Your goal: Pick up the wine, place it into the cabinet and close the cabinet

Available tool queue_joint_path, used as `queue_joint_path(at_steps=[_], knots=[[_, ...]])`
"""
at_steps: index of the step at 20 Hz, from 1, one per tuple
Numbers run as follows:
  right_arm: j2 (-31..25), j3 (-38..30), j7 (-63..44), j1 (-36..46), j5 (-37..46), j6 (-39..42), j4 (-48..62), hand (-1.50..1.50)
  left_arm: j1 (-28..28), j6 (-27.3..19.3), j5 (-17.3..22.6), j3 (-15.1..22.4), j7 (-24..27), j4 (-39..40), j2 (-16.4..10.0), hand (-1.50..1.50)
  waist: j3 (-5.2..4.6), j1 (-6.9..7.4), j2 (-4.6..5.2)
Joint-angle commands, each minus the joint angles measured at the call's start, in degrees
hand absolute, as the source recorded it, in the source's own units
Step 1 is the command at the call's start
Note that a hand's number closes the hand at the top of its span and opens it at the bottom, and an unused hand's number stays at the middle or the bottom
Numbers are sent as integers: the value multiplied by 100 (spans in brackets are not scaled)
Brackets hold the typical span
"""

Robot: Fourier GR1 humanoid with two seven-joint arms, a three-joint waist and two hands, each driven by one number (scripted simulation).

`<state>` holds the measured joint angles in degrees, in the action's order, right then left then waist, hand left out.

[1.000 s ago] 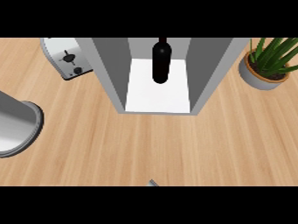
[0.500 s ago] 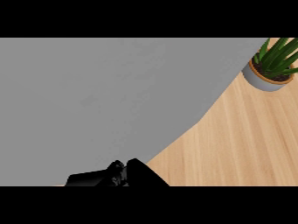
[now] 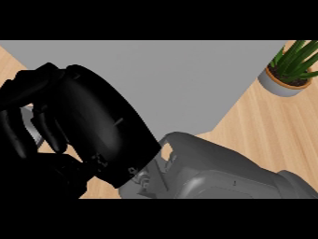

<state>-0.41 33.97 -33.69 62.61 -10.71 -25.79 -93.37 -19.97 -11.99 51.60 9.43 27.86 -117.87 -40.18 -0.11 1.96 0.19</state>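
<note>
Head view, wooden counter (image 3: 285, 135) open along right edge, potted plant (image 3: 292, 74) at far right corner, cabinet (image 3: 189, 79) plain flat grey, right hand (image 3: 99, 135) with fingers curled on nothing visible.

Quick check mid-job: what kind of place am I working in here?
Probably a kitchen counter: a light wooden countertop, a grey cabinet panel and a potted plant at the back right.

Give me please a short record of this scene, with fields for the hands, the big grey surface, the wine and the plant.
hand in view: right hand, large, at the view's left
arm: its grey forearm comes in from the lower right
left hand: not seen
surface: grey panel fills the upper middle, probably part of the cabinet
wine: not visible
plant: potted plant, upper right, on the wooden counter
</note>
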Motion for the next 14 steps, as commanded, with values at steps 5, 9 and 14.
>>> queue_joint_path(at_steps=[5, 9, 14], knots=[[-52, -978, 910, 411, -25, 774, 1726, 150, -64, -110, -254, -102, -129, -233, 191, -150, 8, -57, -1], [-39, -1571, 982, 851, -227, 1060, 2322, 150, -87, -93, -118, -411, -436, -394, 111, -150, 9, -53, -9], [-171, -1488, 1763, 609, -131, 1296, 2884, 150, 537, -262, -363, -171, -515, 14, 341, -150, 8, -129, 23]])
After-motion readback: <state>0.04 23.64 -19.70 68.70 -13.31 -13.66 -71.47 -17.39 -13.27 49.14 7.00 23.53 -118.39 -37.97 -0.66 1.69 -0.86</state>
